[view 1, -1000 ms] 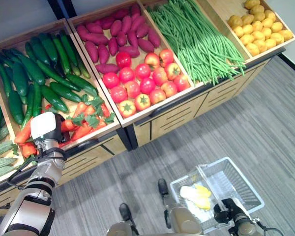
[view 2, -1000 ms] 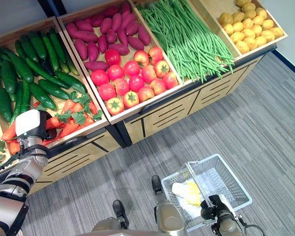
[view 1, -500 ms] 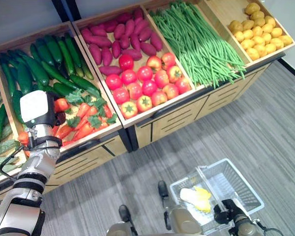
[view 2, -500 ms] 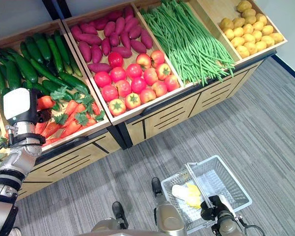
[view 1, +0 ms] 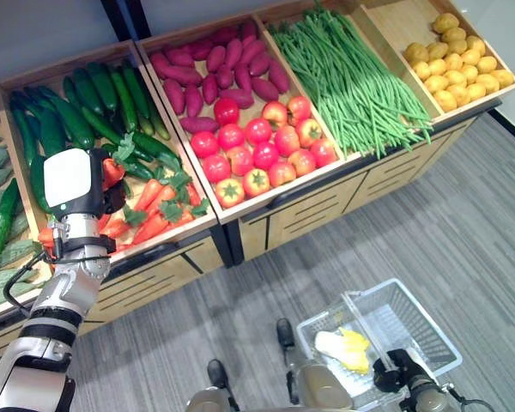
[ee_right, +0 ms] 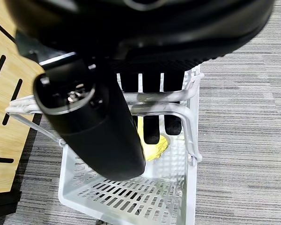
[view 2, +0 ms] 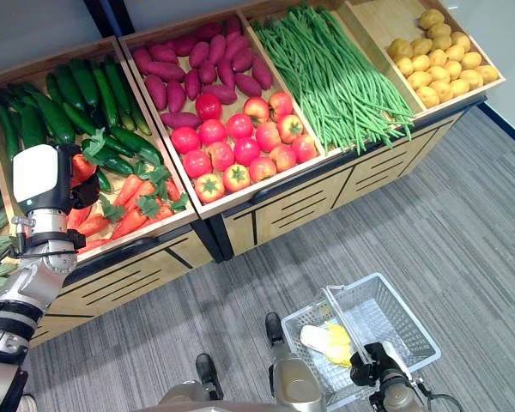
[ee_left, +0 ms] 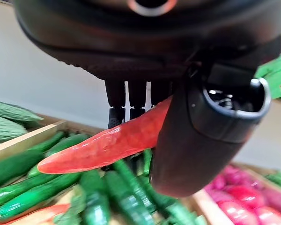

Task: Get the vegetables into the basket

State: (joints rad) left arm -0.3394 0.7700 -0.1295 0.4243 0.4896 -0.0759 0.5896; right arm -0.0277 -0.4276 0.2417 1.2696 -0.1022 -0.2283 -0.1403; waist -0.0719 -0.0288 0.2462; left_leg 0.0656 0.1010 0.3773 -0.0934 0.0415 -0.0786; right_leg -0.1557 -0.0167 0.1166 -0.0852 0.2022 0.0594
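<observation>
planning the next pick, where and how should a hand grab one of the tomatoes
Take a front-row tomato round its middle, coming straight down from above. It is round with the stem cap up, and neighbours and the crate's front edge close in its sides, so only the top is free. The left hand already holds a carrot; the right hand holds the basket handle.

The carrot (ee_left: pixel 107 145) runs behind the left hand's thumb (ee_left: pixel 196 140) — its leafy top showing beyond the hand.

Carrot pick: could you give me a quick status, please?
Left hand shut on carrot, above the crate. Right hand shut on basket handle. Path clear.
</observation>
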